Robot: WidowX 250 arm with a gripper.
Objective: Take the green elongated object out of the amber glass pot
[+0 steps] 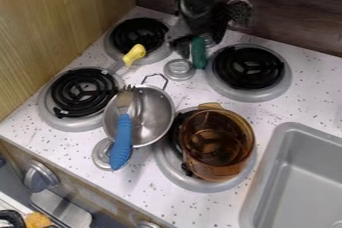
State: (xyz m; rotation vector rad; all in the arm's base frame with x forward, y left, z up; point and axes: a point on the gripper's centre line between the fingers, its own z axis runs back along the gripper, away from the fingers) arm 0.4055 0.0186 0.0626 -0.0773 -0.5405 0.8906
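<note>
The gripper [197, 42] hangs over the back of the stove, between the two rear burners. Just below it, and overlapping it in view, is a green object [199, 53] like a handle; whether it is held is unclear. A small round metal lid [179, 69] lies just in front. Nearer the camera is a steel pan [155, 117], with a blue-handled fork [121, 139] resting across its left side. A yellow-handled utensil [135, 54] lies between the two left burners. An amber glass pot [217, 144] stands on the front right burner.
Black coil burners [83, 92] sit on the speckled white top. A grey sink [297, 182] is at the lower right, a wooden wall [53, 22] at the left. A second round lid [102, 154] lies near the front edge. A wire strainer [240, 11] hangs at the back.
</note>
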